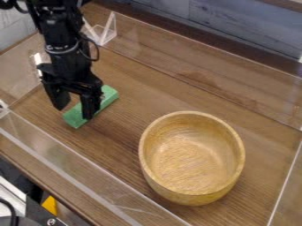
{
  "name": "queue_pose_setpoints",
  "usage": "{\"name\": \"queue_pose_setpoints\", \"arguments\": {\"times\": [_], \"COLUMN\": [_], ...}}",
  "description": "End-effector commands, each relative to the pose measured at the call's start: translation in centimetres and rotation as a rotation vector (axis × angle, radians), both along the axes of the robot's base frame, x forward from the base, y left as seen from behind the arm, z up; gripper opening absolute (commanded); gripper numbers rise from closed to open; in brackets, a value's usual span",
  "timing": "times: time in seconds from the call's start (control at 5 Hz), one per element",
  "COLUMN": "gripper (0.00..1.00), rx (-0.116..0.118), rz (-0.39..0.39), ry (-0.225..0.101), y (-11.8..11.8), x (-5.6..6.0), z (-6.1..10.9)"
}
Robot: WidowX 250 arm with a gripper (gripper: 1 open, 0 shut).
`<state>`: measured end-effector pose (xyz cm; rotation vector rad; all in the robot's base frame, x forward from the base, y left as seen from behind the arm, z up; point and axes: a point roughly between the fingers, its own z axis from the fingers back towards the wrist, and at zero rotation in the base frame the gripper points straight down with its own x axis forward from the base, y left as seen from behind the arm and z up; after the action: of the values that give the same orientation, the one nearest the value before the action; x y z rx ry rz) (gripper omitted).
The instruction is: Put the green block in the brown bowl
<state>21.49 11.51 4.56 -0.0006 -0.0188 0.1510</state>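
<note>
Green block (99, 103) is lying flat on the wooden table (177, 79), left of the brown bowl (192, 156). You are working the reach-and-grasp step: your gripper (71, 103) is hovering over it, fingers spread wide, holding nothing. Next, you probably need to straddle the bar squarely before closing.

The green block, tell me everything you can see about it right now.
The green block is a small, flat, elongated bar of solid bright green with a matte look. It lies flat on the wooden tabletop, angled diagonally, to the left of the brown bowl and apart from it. The open claw hangs over its near end, partly hiding it; whether the fingers touch it cannot be told.
</note>
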Motion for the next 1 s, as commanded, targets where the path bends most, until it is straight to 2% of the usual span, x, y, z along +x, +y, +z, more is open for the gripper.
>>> {"name": "queue_pose_setpoints", "arguments": {"times": [0.0,0.2,0.6,0.8], "gripper": [1.00,1.00,1.00,1.00], "rx": [0.010,0.006,-0.001,-0.005], "rz": [-0.072,-0.131,0.023,0.081], "ry": [-0.025,-0.023,-0.017,-0.016], "y": [0.7,1.3,2.2,1.9], "x": [0.3,0.2,0.1,0.9], "z": [0.3,0.1,-0.6,-0.9]}}
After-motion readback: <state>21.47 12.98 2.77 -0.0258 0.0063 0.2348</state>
